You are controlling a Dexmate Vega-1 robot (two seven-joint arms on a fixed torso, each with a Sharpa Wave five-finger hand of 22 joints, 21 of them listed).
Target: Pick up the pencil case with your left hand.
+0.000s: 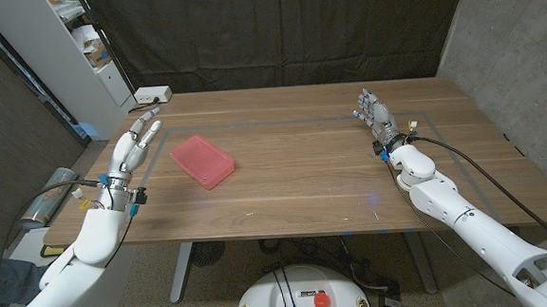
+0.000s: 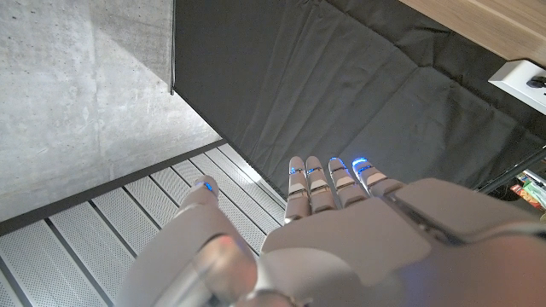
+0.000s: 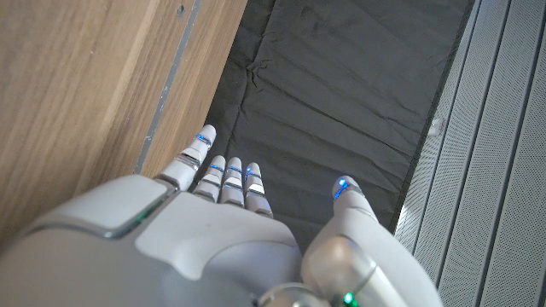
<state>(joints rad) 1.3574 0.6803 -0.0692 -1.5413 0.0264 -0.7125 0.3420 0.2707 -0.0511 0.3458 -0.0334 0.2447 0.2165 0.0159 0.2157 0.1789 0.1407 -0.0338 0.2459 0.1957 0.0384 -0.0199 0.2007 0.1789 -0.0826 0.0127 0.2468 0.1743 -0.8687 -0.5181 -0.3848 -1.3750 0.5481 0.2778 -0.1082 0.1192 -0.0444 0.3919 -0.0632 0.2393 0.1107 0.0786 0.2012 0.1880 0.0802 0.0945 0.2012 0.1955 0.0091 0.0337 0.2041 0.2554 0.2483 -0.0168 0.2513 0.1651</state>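
Lying just right of spread, empty left hand (image 1: 136, 146): pencil case (image 1: 202, 161), long axis angling away leftward; right hand (image 1: 377, 116) far off.

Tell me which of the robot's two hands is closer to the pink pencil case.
The left hand: it is just beside the pink pencil case, while the right hand sits across the table.

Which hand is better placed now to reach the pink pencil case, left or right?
Left. The left hand is open, close beside the pencil case on the same side of the table. The right hand is open too, but far across the table.
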